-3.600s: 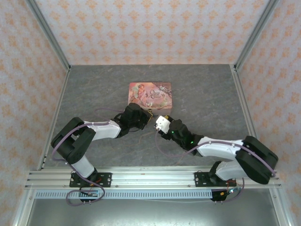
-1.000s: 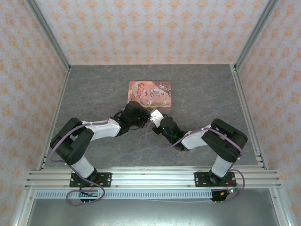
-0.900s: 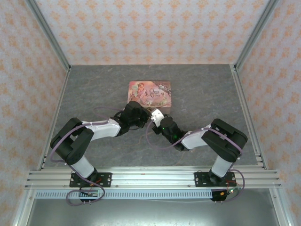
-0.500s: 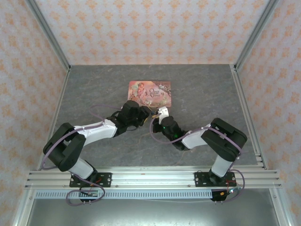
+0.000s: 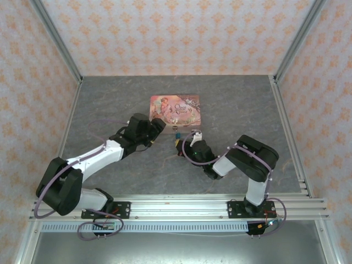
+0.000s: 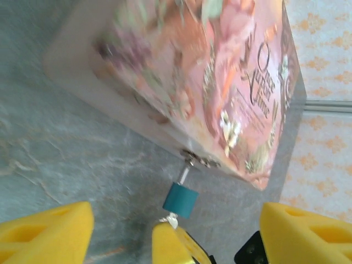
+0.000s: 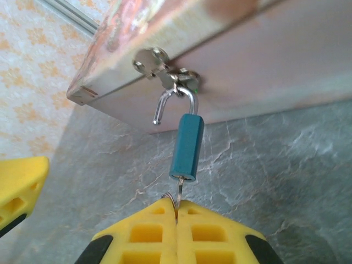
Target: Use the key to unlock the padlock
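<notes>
Apparently the unlocking step is nearly done: the right claw is pinched shut on the key, which sits in the bottom of the padlock just beyond its tips. One shackle leg stands free. The padlock hangs from the tin. The left claw gapes open nearby. Next, I judge, comes a gentle release without tugging the tin.
</notes>
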